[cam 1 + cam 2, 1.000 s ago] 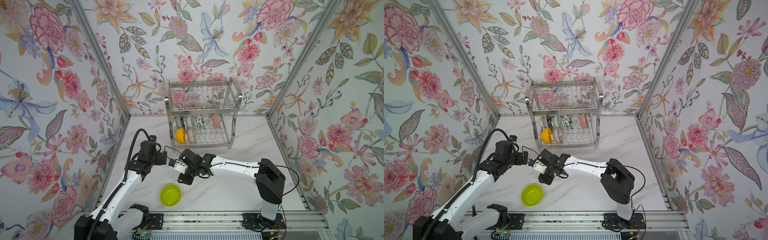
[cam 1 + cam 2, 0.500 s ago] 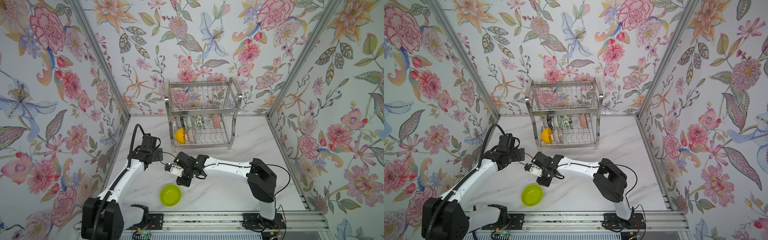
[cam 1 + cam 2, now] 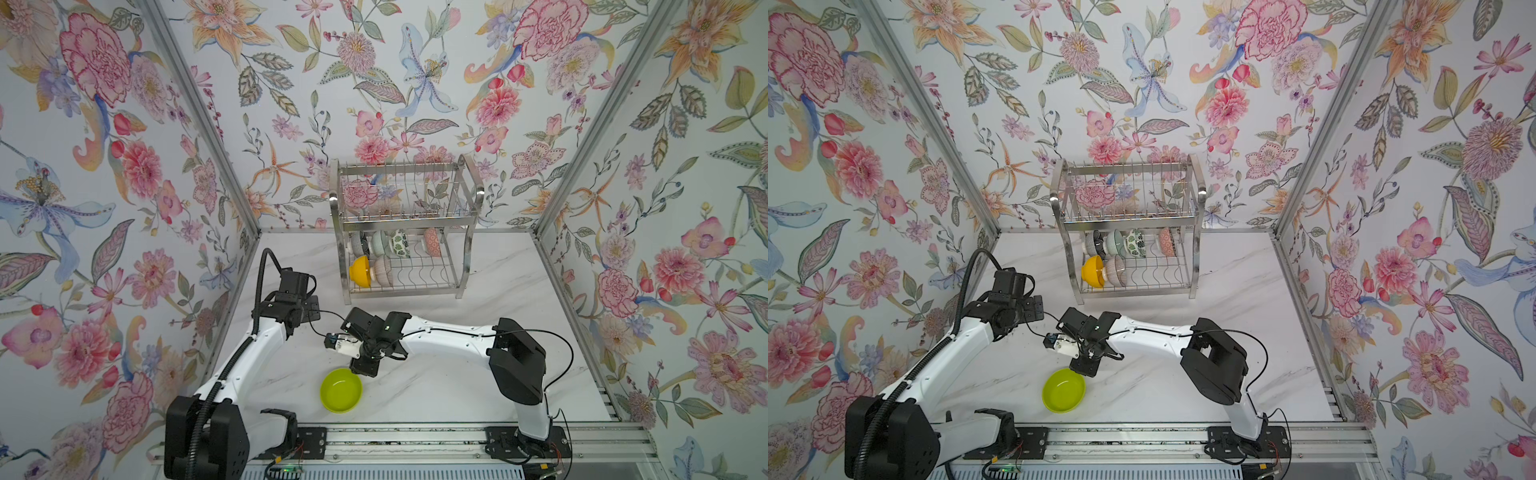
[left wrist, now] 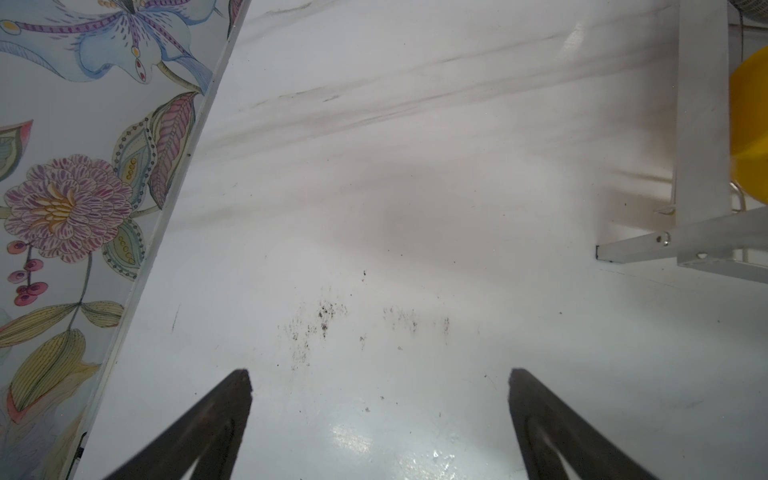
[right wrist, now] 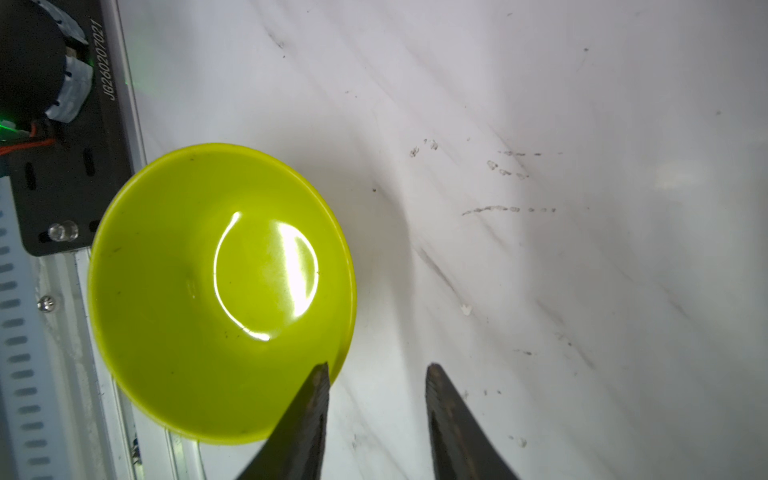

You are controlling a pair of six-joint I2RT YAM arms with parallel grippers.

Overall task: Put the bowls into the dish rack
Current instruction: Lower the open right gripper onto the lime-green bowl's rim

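Lime green bowl [image 3: 340, 390]: upright on the marble tabletop [image 3: 478, 291], near the front edge, just beside the aluminium rail [image 3: 415, 434].
Right gripper [image 5: 376, 370]: jaws partly apart and clamped on nothing. One finger [image 5: 309, 415] overlaps the lime bowl's rim and the other is outside it over bare marble; whether either touches cannot be told.
Left gripper [image 4: 380, 374]: jaws spread wide with nothing between them, over bare tabletop between the left wall [image 4: 83, 187] and the rack's front-left foot.
Dish rack [image 3: 405, 218]: against the back wall, well apart from the lime bowl.
Lower tier, front row: orange-yellow bowl [image 3: 360, 271] at the left end, touching the pinkish-brown ribbed bowl [image 3: 382, 270]; the wavy slots to their right stand open.
Lower tier, back row: four more bowls [image 3: 390, 243] on edge, too crowded to tell contact.
Open room: bare marble between the rack and both arms, and across the right side.
Writing: "JG260207021" on the black plate [image 5: 106, 62] beside the rail.
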